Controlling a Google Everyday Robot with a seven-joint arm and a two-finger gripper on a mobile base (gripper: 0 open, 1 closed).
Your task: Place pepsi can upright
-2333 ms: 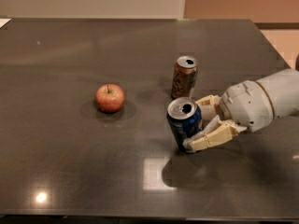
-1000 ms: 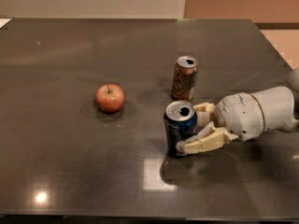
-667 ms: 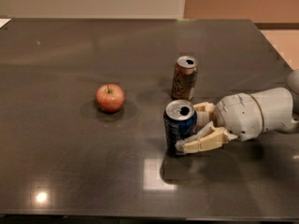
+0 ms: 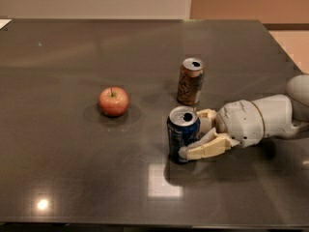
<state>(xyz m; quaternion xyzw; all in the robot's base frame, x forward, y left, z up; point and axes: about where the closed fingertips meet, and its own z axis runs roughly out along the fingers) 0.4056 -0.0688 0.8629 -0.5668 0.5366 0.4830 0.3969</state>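
Pepsi can [image 4: 183, 134] stands upright on your dark worktop [image 4: 72, 57], silver top facing up, right of centre and closer to the near edge than the far one. Your gripper [image 4: 192, 134] reaches in from the right edge, low over the surface, and is opening around the Pepsi can: one cream finger lies against the can's lower front, and the other sits behind its upper right side. The white wrist housing trails off toward the right edge.

A brown can [image 4: 190, 81] also stands upright, just beyond the Pepsi can toward the far edge, apart from it and from the gripper. A red apple [image 4: 114, 101] sits stem up left of centre, well apart from both cans. Bright ceiling reflections show on the worktop along the near edge.
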